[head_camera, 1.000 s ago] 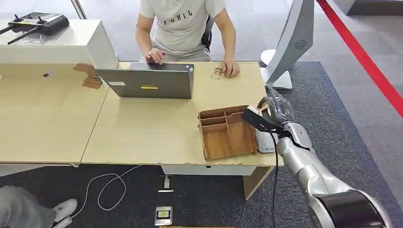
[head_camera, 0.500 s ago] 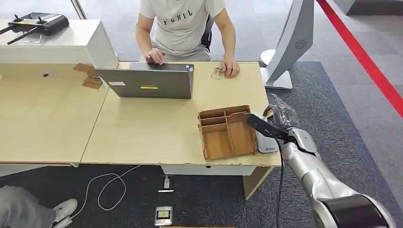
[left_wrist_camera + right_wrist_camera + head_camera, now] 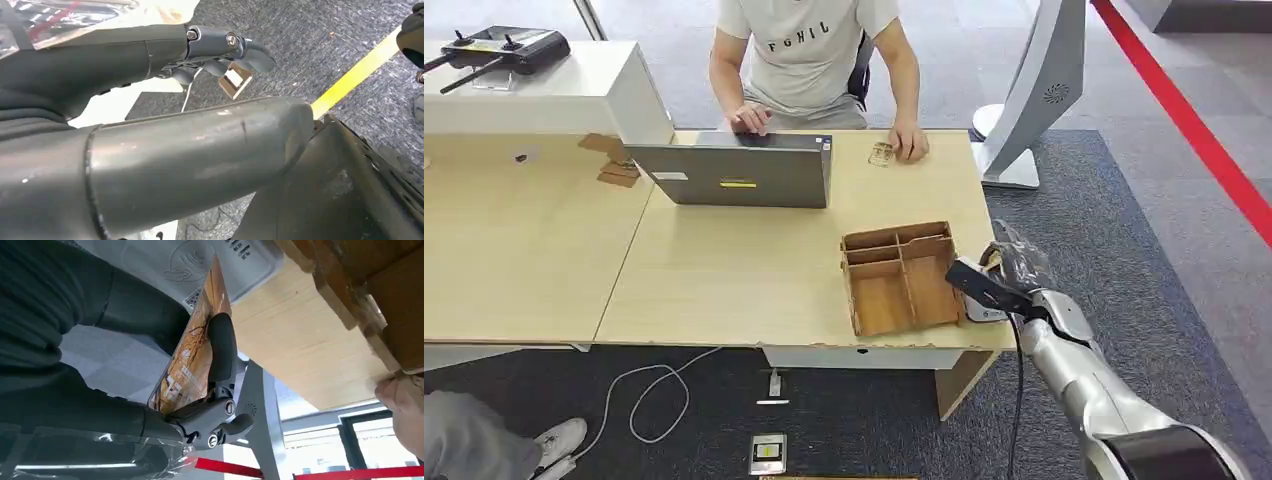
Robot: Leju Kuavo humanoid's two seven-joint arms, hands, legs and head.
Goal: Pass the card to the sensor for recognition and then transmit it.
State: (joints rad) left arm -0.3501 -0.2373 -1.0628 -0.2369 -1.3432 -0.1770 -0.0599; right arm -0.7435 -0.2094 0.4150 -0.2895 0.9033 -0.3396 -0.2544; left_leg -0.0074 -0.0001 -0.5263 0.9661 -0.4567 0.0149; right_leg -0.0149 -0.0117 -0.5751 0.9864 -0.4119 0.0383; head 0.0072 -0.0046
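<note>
My right hand (image 3: 1016, 266) hovers at the table's front right corner, just above a flat white sensor (image 3: 984, 309). In the right wrist view this hand (image 3: 140, 320) pinches an orange patterned card (image 3: 192, 357) between its thick thumb and a dark finger (image 3: 221, 347). The card stands edge-on, close to the sensor's (image 3: 200, 260) printed face. I cannot tell whether they touch. My left hand (image 3: 220, 50) hangs over the dark carpet and holds nothing. A second small card (image 3: 881, 153) lies by the seated person's hand (image 3: 910, 146).
A wooden divided tray (image 3: 902, 280) sits just left of the sensor. A grey laptop (image 3: 736, 174) stands before the person at the table's far edge. A white curved stand (image 3: 1036, 90) rises beyond the right end. A white cabinet (image 3: 554, 95) carries a controller (image 3: 504, 45).
My right hand has come down and back toward the table's front edge with the card, ending over the sensor. The small card by the person's hand has not moved.
</note>
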